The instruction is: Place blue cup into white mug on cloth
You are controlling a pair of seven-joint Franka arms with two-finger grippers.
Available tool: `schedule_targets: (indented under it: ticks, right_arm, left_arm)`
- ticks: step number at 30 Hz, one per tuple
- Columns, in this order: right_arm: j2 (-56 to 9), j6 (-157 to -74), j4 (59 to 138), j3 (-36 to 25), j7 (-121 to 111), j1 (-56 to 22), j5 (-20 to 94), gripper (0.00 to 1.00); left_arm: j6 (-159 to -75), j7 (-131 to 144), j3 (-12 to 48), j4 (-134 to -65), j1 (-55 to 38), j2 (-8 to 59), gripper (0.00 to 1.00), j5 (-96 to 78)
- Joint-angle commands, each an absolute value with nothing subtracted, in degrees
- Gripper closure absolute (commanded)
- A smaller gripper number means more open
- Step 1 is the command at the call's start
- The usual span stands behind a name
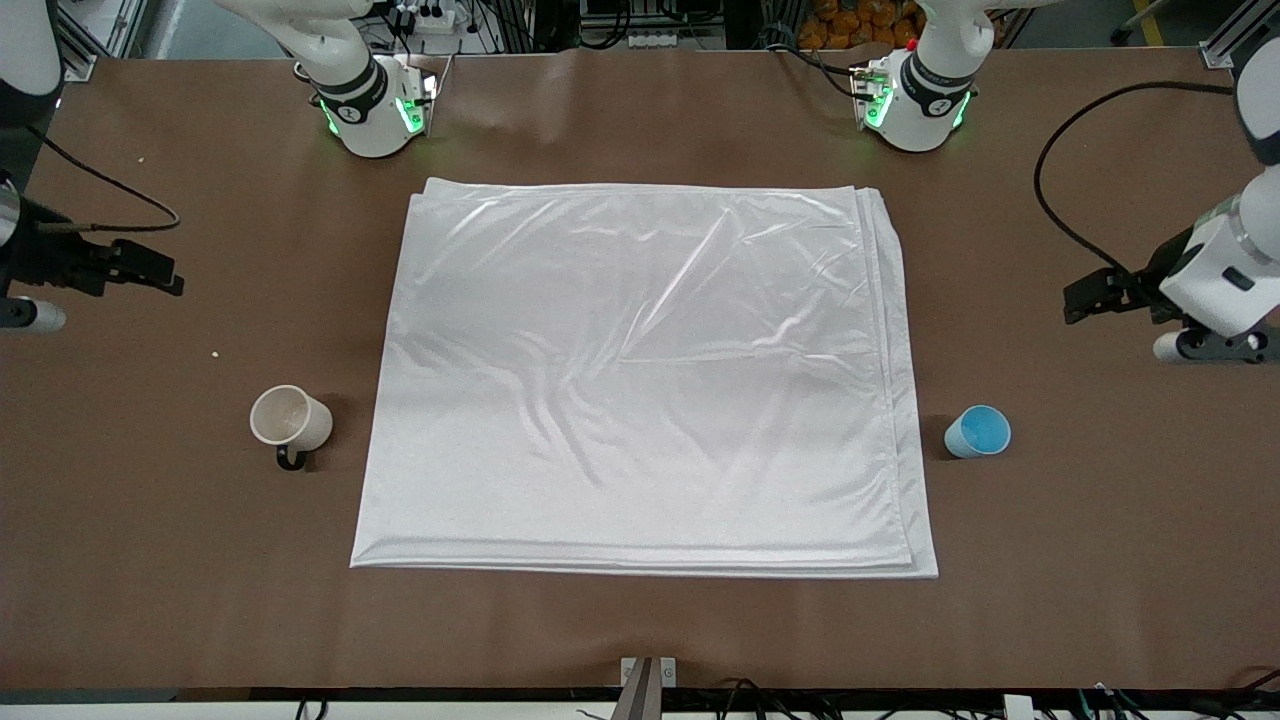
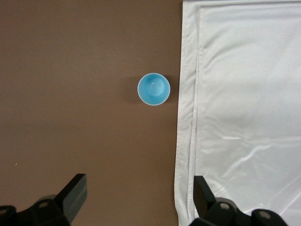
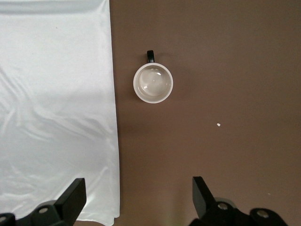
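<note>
The cloth [image 1: 645, 380] lies flat in the middle of the brown bench [image 1: 1100, 560], folded in layers and lightly wrinkled, with nothing on it. The white mug [image 1: 290, 420] stands upright on the bare bench just beside the cloth's edge toward the right arm's end, its dark handle turned toward the front camera. The blue cup [image 1: 978, 431] stands upright and open-mouthed on the bare bench just beside the cloth's edge toward the left arm's end, apart from the fabric.

The left gripper [image 1: 1090, 298] hangs over the bare bench at its own end, fingers [image 2: 73, 194] spread wide apart and holding nothing. The right gripper [image 1: 150, 268] hangs over the bench at its end, its fingers [image 3: 73, 195] likewise wide apart and empty.
</note>
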State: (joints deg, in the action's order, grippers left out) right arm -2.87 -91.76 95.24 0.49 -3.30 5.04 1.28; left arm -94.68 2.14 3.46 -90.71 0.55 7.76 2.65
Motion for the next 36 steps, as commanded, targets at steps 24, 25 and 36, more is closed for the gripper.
schedule_targets:
  ticks: [24,25,36]
  right_arm:
    - [-26.2,-114.8,92.1,1.0,-9.2,6.0,1.1,0.00]
    - [-26.5,-115.3,92.1,1.0,-9.2,5.8,1.1,0.00]
    - [-30.7,-119.9,92.1,1.0,-9.4,4.0,0.6,0.00]
  left_arm:
    - [-128.0,1.8,3.4,-106.3,3.6,20.5,0.00,3.3]
    - [-128.8,1.8,3.4,-106.3,4.3,21.0,0.00,3.3]
    - [-133.2,1.9,3.5,-105.9,5.8,26.5,0.00,3.0]
